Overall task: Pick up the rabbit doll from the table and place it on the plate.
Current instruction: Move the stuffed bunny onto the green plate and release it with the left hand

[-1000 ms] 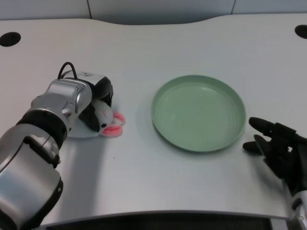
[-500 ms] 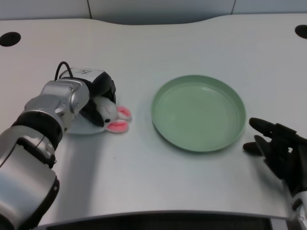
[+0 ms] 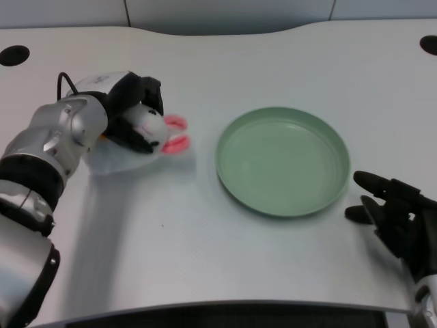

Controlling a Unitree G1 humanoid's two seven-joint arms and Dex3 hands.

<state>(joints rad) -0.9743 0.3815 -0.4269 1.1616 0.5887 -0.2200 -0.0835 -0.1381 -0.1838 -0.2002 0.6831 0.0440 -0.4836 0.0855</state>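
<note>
The left hand (image 3: pixel 133 109) grips the rabbit (image 3: pixel 151 128), fingers wrapped round its white head, pink ears poking out to the right. The doll looks lifted off the tabletop (image 3: pixel 205 239), well left of the plate (image 3: pixel 235 174). Carrying it over and releasing remain. The rabbit's body is mostly hidden behind the hand.

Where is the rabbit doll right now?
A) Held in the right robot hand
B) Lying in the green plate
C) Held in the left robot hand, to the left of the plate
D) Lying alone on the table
C: the left robot hand grips the rabbit doll, and the green plate holds nothing.
</note>
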